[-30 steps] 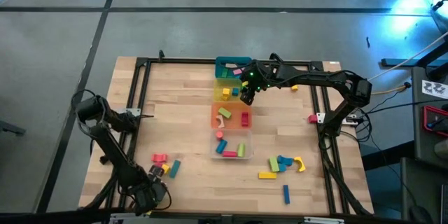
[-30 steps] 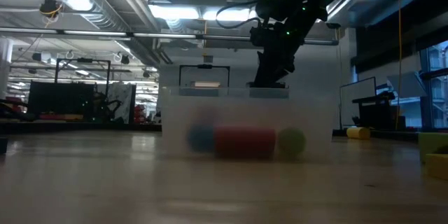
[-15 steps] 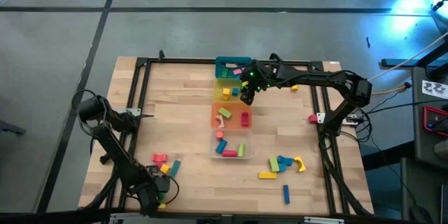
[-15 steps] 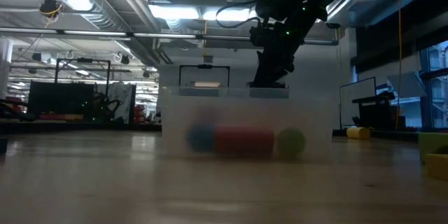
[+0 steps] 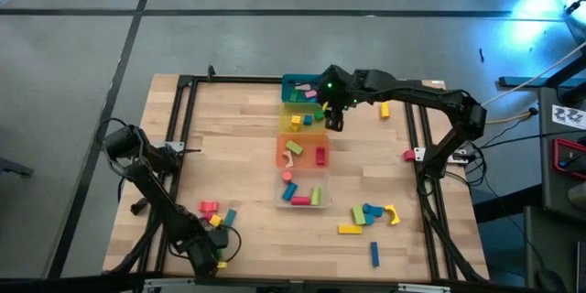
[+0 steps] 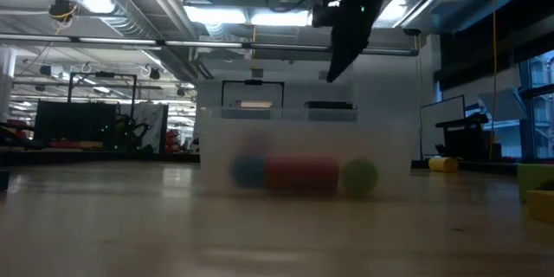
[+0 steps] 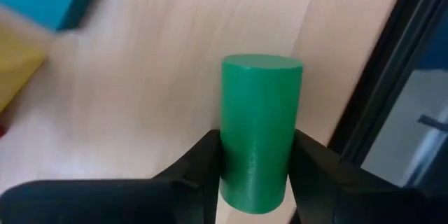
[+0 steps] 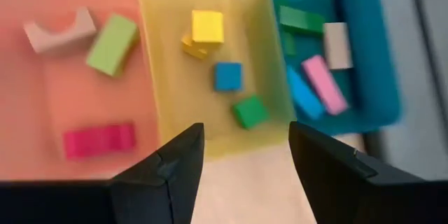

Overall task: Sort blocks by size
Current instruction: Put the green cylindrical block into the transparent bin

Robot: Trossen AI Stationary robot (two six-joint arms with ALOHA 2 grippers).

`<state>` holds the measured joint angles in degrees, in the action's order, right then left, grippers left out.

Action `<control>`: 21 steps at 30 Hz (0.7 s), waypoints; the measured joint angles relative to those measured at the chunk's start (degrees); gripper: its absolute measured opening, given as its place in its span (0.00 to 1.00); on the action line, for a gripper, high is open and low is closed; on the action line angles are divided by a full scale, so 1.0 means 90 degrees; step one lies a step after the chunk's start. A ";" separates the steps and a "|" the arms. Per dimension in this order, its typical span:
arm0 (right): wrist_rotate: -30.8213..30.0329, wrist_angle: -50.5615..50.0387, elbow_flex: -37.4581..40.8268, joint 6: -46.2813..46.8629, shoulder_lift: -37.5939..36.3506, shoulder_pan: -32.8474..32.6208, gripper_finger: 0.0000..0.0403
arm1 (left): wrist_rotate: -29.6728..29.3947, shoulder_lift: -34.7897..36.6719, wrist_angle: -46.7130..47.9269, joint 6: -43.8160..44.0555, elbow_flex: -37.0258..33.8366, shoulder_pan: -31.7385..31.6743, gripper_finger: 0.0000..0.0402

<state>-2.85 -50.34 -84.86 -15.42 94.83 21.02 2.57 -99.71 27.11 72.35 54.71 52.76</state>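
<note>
My left gripper [image 5: 209, 255] is at the table's near left corner, shut on a green cylinder block [image 7: 260, 126]. In the high view the gripper hides the cylinder. Close by lie pink [image 5: 209, 208], yellow [image 5: 218, 221] and teal [image 5: 229, 217] blocks. My right gripper [image 5: 332, 117] hangs open above the yellow bin [image 8: 210, 63] with nothing between its fingers [image 8: 175, 161]. The yellow bin holds yellow, blue and green cubes. A second loose group of blocks [image 5: 366, 215] lies on the wood at the near right. My left gripper pinches the green cylinder's round side [image 7: 241, 175] between its two fingers, near one end. The fingers come from above, pointing steeply down. The cylinder's flat far end [image 7: 262, 61] reaches out past the fingertips over the wooden table.
Four bins stand in a row down the table's middle: teal [image 5: 295, 84], yellow [image 5: 291, 110], orange [image 5: 286, 157] and clear [image 5: 322, 200], each with blocks inside. A yellow cylinder [image 5: 385, 110] lies at the far right, a blue bar [image 5: 374, 254] at the near right. A black frame rail [image 7: 392, 77] runs beside the left gripper.
My left gripper has slid a little toward the table's right along the near edge and has rolled about its own axis. My right gripper has risen above the bins and turned somewhat.
</note>
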 joint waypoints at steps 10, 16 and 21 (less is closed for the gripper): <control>-0.0670 -0.1808 -0.1122 -0.0769 -0.0240 0.0356 0.52 | -0.1057 0.0386 -0.1183 -0.0517 0.0035 -0.1149 0.29; 0.0301 -0.2394 -0.1122 -0.0595 -0.0658 0.1205 0.52 | -0.1384 0.0614 -0.1679 -0.2159 0.0048 -0.2271 0.29; 0.1471 -0.2433 -0.0897 -0.0053 -0.0982 0.1707 0.52 | -0.1412 0.0661 -0.2084 -0.4013 0.0046 -0.3345 0.29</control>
<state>10.39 -72.24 -92.93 -15.90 85.99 36.38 -10.14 -93.76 8.35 36.24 55.12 22.66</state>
